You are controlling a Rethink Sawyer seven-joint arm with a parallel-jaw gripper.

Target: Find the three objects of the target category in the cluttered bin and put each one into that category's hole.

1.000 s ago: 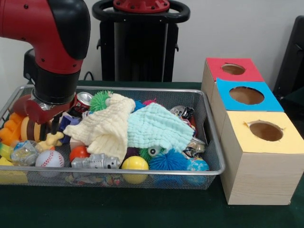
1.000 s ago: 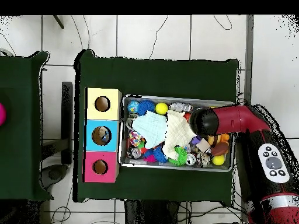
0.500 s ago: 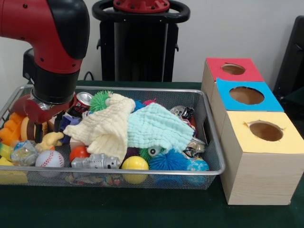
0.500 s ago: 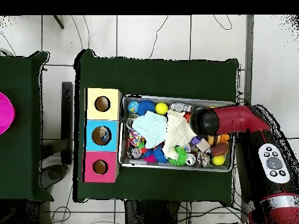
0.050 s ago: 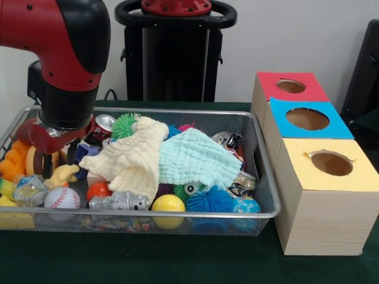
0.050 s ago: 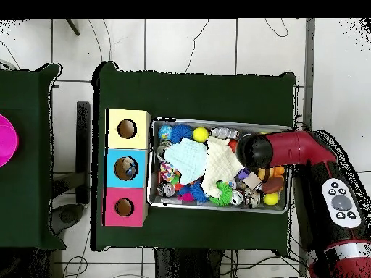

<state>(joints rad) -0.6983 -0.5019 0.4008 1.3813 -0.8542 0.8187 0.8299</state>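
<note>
Clutter crowds our gripper (image 5: 58,158) over the bin (image 5: 260,177)'s end; fingers' spread wide, so we risk snagging the cloth (image 5: 133,157).

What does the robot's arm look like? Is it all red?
Not all red. The arm is shiny red with rounded black parts, and its wrist is a fat black cylinder. Below sits a dark red plate with a black gripper. From above, a grey panel with round buttons shows on the arm.
</note>
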